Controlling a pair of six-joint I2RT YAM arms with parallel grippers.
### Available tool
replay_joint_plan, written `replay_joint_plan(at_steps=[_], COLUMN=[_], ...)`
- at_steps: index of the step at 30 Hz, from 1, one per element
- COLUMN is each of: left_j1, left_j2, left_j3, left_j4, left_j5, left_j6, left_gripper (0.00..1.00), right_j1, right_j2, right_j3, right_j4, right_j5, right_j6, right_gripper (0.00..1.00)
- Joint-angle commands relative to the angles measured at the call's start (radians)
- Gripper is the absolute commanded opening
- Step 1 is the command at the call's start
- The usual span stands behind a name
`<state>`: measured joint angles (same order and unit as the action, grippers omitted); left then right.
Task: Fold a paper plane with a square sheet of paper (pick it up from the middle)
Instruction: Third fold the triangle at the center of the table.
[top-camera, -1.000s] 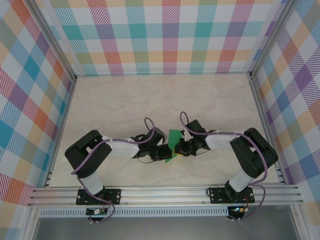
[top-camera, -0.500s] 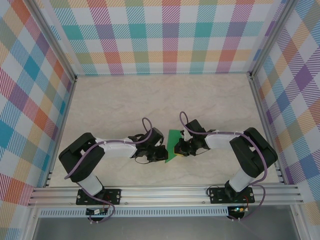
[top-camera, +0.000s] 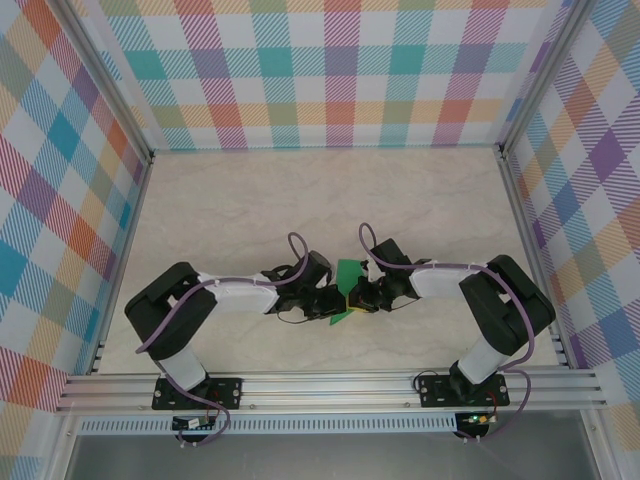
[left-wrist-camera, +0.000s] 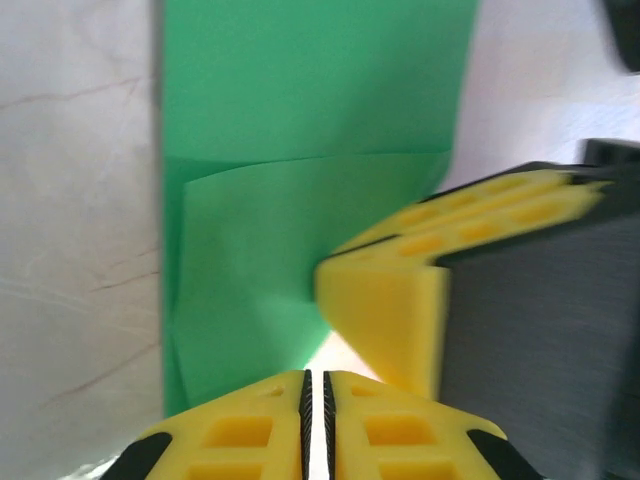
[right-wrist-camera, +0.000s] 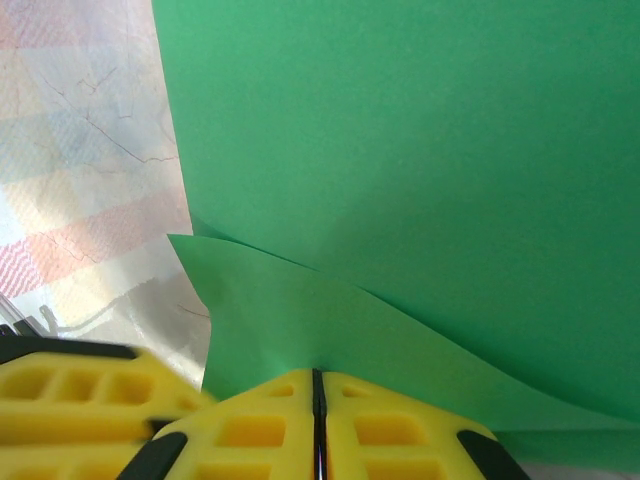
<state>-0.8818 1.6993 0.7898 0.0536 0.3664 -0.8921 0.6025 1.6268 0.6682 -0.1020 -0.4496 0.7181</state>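
Note:
The square sheet of paper (top-camera: 347, 272) is bright green and folded over in layers, and it lies on the table between the two grippers. In the left wrist view the sheet of paper (left-wrist-camera: 300, 120) shows one flap over another. My right gripper (top-camera: 352, 298) is shut on the edge of a raised flap (right-wrist-camera: 300, 320), which meets the jaw tips (right-wrist-camera: 316, 378). My left gripper (top-camera: 333, 303) is shut, its tips (left-wrist-camera: 316, 385) at the paper's near edge with nothing seen between them. A finger of the right gripper (left-wrist-camera: 385, 300) stands just ahead. The grippers hide the paper's outline, so no paper plane shape can be made out.
The pale marbled table top (top-camera: 300, 200) has free room behind and to both sides of the grippers. Plaid walls (top-camera: 330, 70) close off three sides. An aluminium rail (top-camera: 330, 385) runs along the near edge by the arm bases.
The left arm drew back a little to the left, then came forward again to the paper's edge. The right gripper kept its hold in place.

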Motion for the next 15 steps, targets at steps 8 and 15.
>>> replay_joint_plan(at_steps=[8, 15], left_j1=[-0.034, -0.042], left_j2=[0.037, -0.028], left_j3=[-0.084, -0.112], left_j4=[-0.061, -0.099], left_j5=[-0.048, -0.065], left_j6=[-0.043, -0.024], left_gripper=[0.12, 0.13], right_j1=[0.003, 0.003], right_j2=[0.059, 0.065], right_j3=[-0.020, -0.015], right_j4=[-0.112, -0.124], right_j5=[0.138, 0.149], right_j6=[-0.016, -0.022], right_gripper=[0.09, 0.09])
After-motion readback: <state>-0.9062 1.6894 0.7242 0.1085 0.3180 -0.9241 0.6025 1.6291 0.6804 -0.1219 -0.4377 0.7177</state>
